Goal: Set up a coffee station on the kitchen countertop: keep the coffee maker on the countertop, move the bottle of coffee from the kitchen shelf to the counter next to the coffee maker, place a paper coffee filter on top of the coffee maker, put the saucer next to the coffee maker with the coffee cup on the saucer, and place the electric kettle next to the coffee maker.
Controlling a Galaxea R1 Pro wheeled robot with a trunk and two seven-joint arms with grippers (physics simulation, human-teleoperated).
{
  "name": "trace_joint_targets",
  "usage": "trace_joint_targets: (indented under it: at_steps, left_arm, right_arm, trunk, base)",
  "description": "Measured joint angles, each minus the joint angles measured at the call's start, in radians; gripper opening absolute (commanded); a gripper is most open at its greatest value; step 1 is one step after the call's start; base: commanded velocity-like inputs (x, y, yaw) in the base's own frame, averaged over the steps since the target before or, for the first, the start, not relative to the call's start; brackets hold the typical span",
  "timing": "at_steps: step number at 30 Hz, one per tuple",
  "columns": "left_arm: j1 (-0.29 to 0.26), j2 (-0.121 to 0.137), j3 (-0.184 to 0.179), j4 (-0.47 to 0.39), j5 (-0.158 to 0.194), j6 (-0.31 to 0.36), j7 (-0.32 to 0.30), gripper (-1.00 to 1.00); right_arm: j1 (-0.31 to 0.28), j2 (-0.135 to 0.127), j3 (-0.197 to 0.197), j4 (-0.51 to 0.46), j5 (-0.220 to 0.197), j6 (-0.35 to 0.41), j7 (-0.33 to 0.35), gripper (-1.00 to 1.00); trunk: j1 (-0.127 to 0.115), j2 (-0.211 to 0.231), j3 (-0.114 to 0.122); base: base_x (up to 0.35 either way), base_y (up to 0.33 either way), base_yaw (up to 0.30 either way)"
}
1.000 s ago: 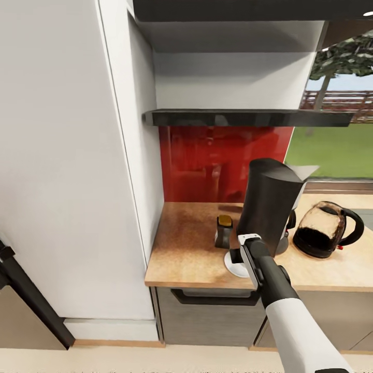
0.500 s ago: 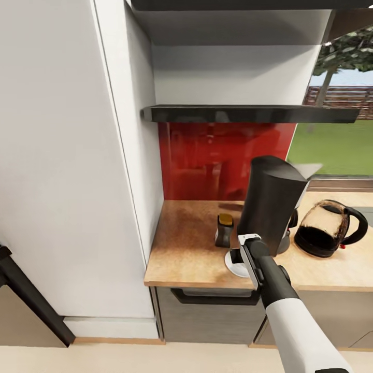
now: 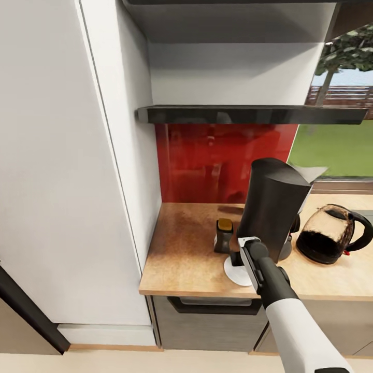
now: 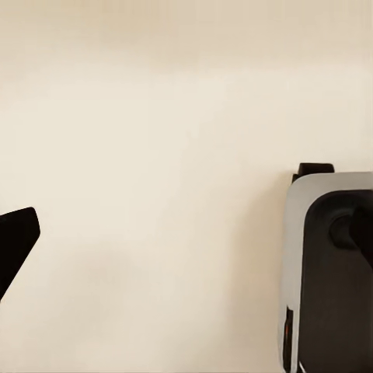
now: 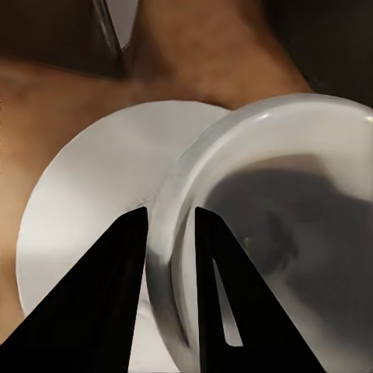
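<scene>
The right gripper [image 3: 239, 255] hid most of the coffee cup [image 5: 272, 233] from the head camera, and the arm behind it covered the near side of the saucer [image 3: 233, 270]. From the right wrist camera the grip was plain: the two dark fingers [image 5: 116, 295] were clamped on the cup's rim, one outside the wall and one inside the bowl, with the white saucer [image 5: 85, 210] showing just beneath — whether the cup touched it could not be told.

The coffee maker [image 3: 272, 207] stood on the bench [image 3: 181, 248] as the landmark. The saucer lay just before its left front corner, the bottle of coffee [image 3: 224, 235] just to its left, the electric kettle [image 3: 331, 233] near its right, cut by the frame edge. A pale tip of the paper coffee filter [image 3: 313, 173] stuck out behind its top. The kitchen shelf [image 3: 248, 114] ran above it.

The left gripper was open — its two dark fingers [image 4: 15, 241] showed wide apart over a pale surface.
</scene>
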Motion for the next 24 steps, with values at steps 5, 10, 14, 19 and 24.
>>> trace_joint_targets:
  at_steps: [5,10,14,19,24]
  left_arm:
    - [0.0,0.0,0.0,0.001,0.0,-0.001,0.0,1.0]
    - [0.0,0.001,0.0,0.001,0.0,-0.002,0.0,1.0]
    - [0.0,0.001,0.0,0.001,0.0,-0.001,0.0,1.0]
    - [0.0,0.001,0.0,0.001,0.0,-0.001,0.0,1.0]
    - [0.0,0.001,0.0,0.009,0.001,-0.001,-0.001,1.0]
  right_arm:
    - [0.0,0.001,0.001,0.006,-0.001,0.0,0.0,-1.0]
    - [0.0,0.001,0.001,0.007,-0.002,0.0,0.0,-1.0]
    - [0.0,0.001,0.001,0.006,-0.002,0.0,0.0,1.0]
    - [0.0,0.002,0.001,0.002,-0.002,0.0,0.0,1.0]
    - [0.0,0.002,0.001,0.001,-0.002,0.0,0.0,1.0]
  trunk:
    - [0.0,0.0,0.0]
    - [0.0,0.0,0.0]
    - [0.0,0.0,0.0]
    - [0.0,0.0,0.0]
    - [0.0,0.0,0.0]
  base:
    - [0.0,0.0,0.0]
    - [0.0,0.0,0.0]
    - [0.0,0.0,0.0]
    - [0.0,0.0,0.0]
    - [0.0,0.0,0.0]
